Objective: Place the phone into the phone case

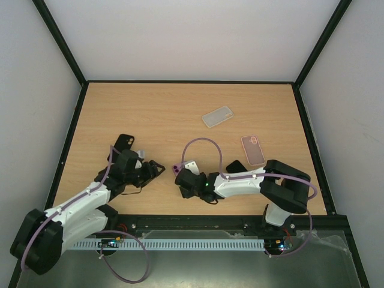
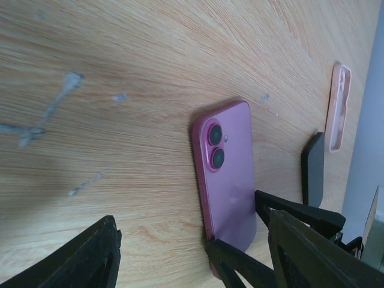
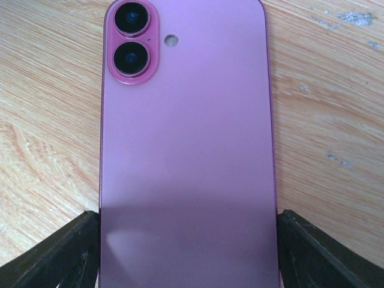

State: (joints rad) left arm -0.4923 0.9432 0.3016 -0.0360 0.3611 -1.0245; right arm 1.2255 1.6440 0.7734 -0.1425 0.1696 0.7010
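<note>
Right gripper [image 3: 189,221] straddled the flat magenta smartphone [image 3: 186,120] across its long edges on the wooden table [image 1: 150,108], contact likely, clamp unclear; long axis ran straight ahead. Left gripper [image 1: 155,170] faced it, fingers spread, empty. Pink phone case [image 1: 253,150] lay apart.

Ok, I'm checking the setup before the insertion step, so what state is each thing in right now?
phone: lying flat, back up, uncased.
clear case: lying flat, empty.
pink case: lying flat, empty.
black case: lying flat, detail too small to tell.
left tool: open, holding nothing.
right tool: fingers flank the phone's long edges; grip not certain.
</note>
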